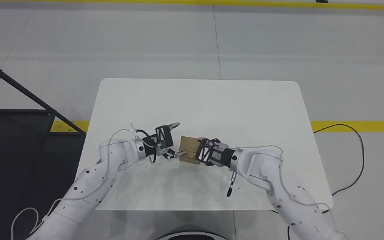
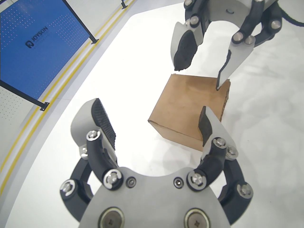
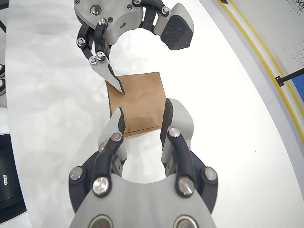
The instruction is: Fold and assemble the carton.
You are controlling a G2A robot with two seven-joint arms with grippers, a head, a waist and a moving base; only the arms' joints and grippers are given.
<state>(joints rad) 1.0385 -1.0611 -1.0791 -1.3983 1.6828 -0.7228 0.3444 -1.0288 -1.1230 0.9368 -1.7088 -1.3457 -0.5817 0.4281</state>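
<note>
I work at a white table [image 1: 240, 102] with round corners. Past its right edge a yellow line [image 1: 347, 126] runs on the grey floor [image 1: 120, 48], and a black cable [image 1: 362, 150] lies there. Blue panels [image 2: 35, 48] stand on the floor behind a yellow line

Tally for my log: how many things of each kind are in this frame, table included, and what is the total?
carton: 1
tools: 2 (left tool, right tool)
table: 1
Total: 4
</note>
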